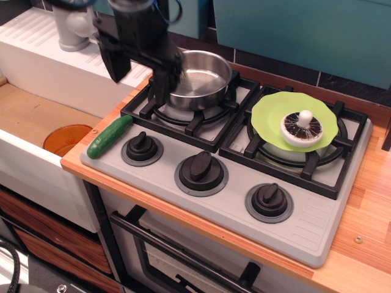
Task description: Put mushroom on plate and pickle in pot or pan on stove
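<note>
The mushroom lies gills up on the lime-green plate, which rests on the right burner of the grey stove. The dark green pickle lies on the stove's front left corner, beside the left knob. The steel pot stands empty on the left burner. My gripper is open and empty, black fingers pointing down. It hangs at the pot's left edge, above and behind the pickle, and hides part of the pot's rim and handle.
A white sink unit with a grey faucet is at the back left. An orange disc lies in the basin left of the stove. Three black knobs line the stove front. Wooden counter runs to the right.
</note>
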Available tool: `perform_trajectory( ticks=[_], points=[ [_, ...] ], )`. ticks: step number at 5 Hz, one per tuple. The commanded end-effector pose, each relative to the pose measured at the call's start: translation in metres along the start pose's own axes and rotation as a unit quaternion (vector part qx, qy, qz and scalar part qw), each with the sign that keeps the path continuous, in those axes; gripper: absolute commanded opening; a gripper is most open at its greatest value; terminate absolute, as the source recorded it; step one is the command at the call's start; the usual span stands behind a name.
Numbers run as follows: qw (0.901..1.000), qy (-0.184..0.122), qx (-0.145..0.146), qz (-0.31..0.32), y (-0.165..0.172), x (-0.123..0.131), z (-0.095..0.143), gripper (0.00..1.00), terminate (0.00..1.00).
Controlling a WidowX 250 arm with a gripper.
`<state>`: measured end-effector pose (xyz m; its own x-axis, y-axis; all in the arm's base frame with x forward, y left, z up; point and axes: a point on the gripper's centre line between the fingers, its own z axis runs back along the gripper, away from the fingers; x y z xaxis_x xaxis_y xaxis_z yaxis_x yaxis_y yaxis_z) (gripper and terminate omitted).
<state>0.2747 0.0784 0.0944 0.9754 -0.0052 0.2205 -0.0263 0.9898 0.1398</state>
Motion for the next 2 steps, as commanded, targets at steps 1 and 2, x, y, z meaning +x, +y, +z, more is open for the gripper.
perform_trajectory(
  ticks=[1,2],
  points=[
    [0.9986,-0.052,-0.007,0.01,0.012,-0.005,-0.014,1.0,0.0],
    [0.9979,-0.062,-0.012,0.011,0.017,-0.012,-0.026,1.0,0.0]
  ],
)
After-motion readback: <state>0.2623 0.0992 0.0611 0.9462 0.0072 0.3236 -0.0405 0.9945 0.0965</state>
